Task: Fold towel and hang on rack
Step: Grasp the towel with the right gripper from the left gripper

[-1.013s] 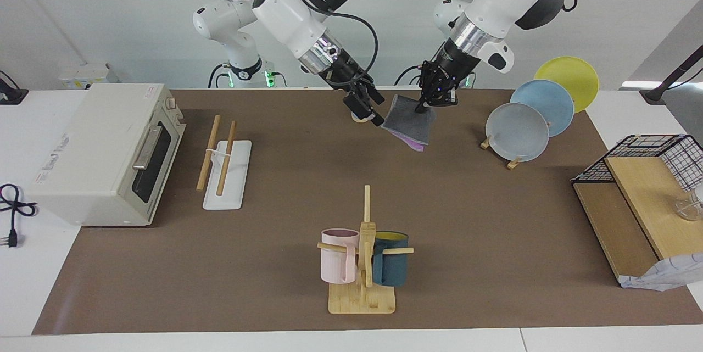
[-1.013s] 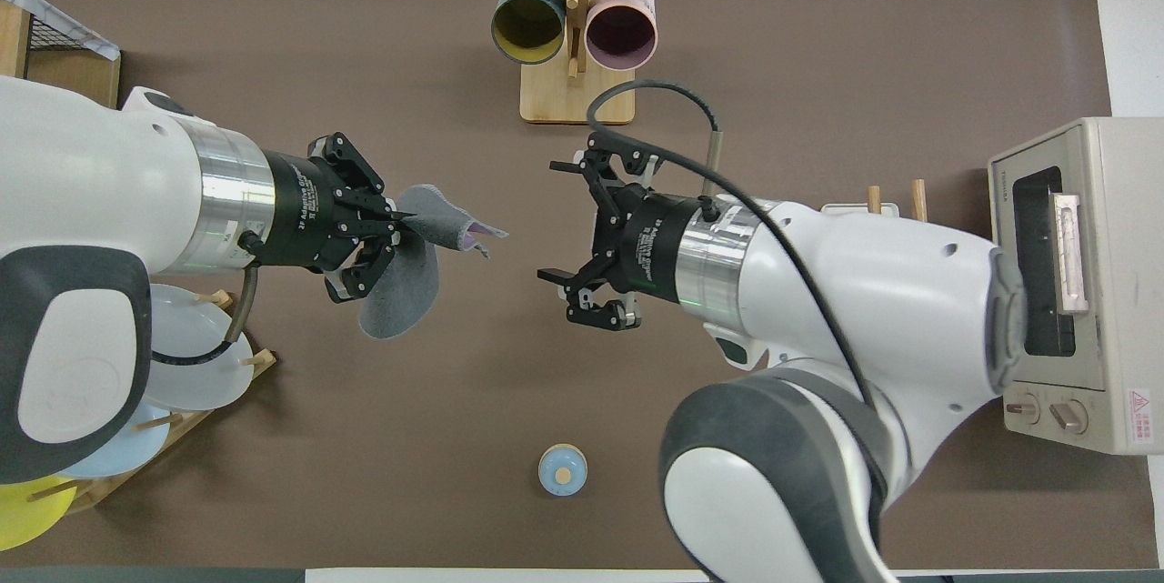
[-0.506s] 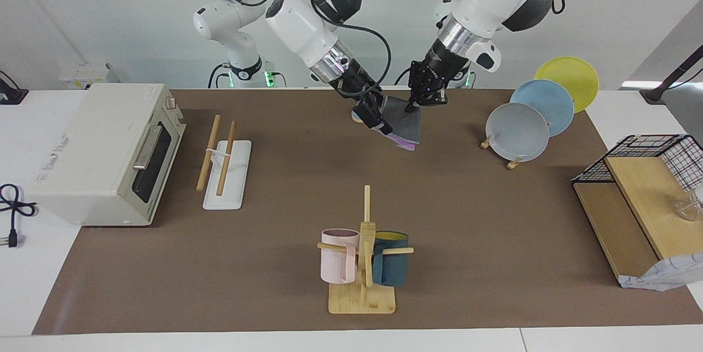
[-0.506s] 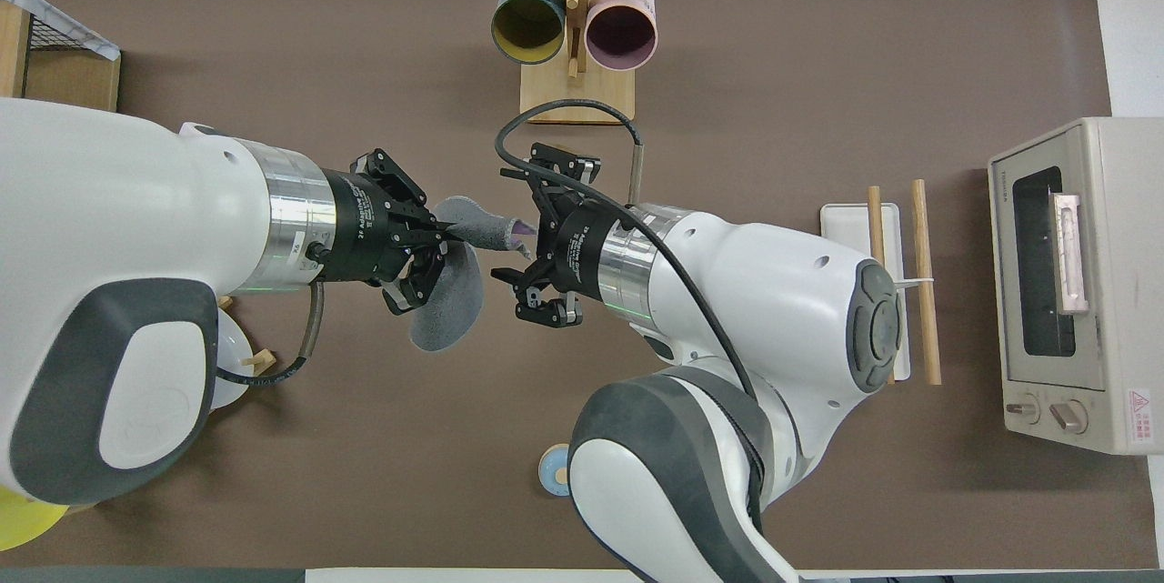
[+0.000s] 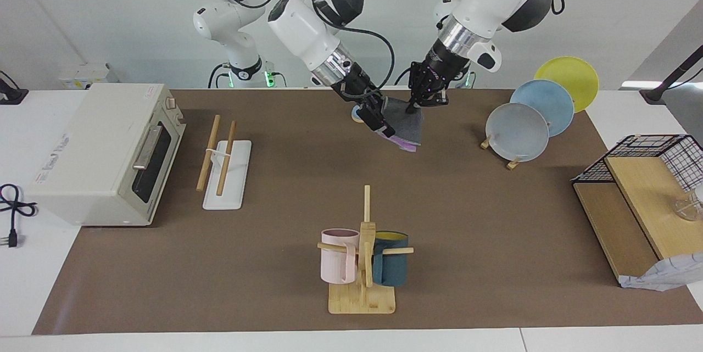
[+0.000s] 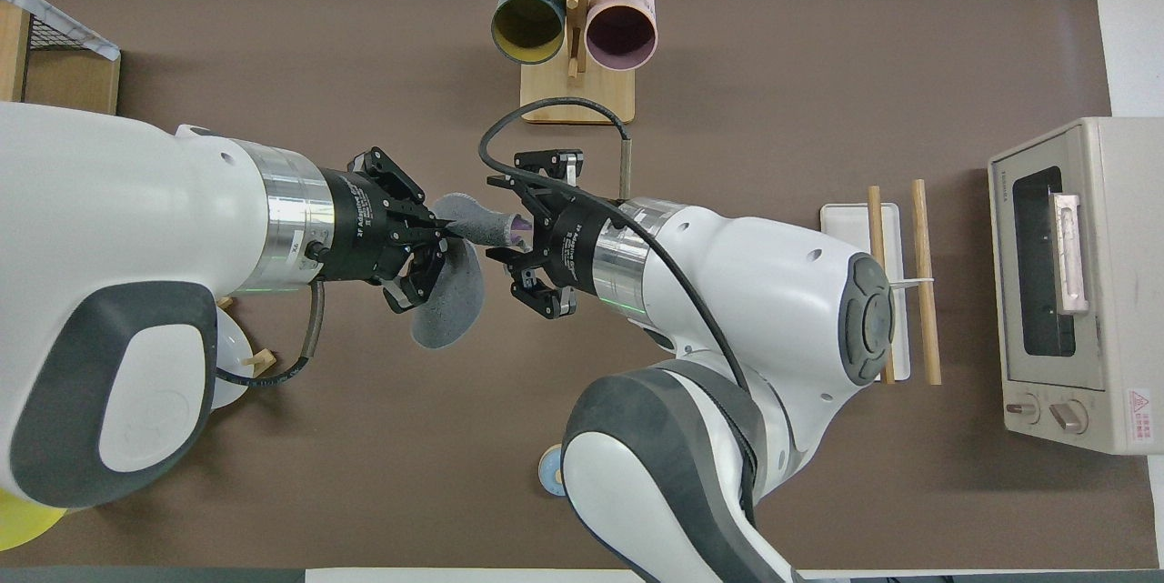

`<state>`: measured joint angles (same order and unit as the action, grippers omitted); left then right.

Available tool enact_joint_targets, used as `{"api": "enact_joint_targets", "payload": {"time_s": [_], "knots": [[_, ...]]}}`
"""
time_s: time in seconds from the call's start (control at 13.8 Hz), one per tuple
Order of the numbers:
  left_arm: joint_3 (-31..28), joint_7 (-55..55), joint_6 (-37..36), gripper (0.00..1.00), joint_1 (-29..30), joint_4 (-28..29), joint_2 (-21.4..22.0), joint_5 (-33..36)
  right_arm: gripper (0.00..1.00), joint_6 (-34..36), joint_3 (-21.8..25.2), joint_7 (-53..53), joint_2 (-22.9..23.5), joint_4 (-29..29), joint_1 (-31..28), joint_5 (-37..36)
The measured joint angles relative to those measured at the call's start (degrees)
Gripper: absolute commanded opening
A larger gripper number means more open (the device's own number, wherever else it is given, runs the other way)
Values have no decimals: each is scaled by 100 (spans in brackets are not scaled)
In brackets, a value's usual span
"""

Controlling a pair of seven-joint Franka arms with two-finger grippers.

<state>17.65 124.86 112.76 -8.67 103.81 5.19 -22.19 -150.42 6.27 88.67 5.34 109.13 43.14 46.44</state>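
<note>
Above the brown table, near the robots, the towel (image 5: 405, 124) is hanging folded from the left gripper (image 5: 413, 106), pinched shut on its top corner; the right gripper (image 5: 380, 122), fingers closing around the opposite edge, is flanking it, with the rack (image 5: 224, 168) well off toward that arm's end.

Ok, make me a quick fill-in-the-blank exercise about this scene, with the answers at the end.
1. The left gripper holds the ____ up in the air.
2. The right gripper is at the towel's ____ edge.
3. The rack stands beside the ____.
4. The pink mug hangs on the ____ tree.

Answers: towel; opposite; toaster oven; mug
</note>
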Motion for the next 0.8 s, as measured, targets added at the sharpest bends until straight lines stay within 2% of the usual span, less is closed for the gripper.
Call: {"api": "enact_joint_targets", "payload": {"time_s": [0.43, 0.51, 0.8], "knots": [[0, 68, 3, 0, 0, 2, 1, 0, 0, 39, -1, -203, 7, -1, 1, 0], [0, 70, 3, 99, 0, 2, 1, 0, 0, 108, 1, -348, 8, -2, -1, 0], [-21, 22, 68, 100, 5, 4, 2, 26, 0, 528, 47, -1138, 8, -14, -50, -249]]}}
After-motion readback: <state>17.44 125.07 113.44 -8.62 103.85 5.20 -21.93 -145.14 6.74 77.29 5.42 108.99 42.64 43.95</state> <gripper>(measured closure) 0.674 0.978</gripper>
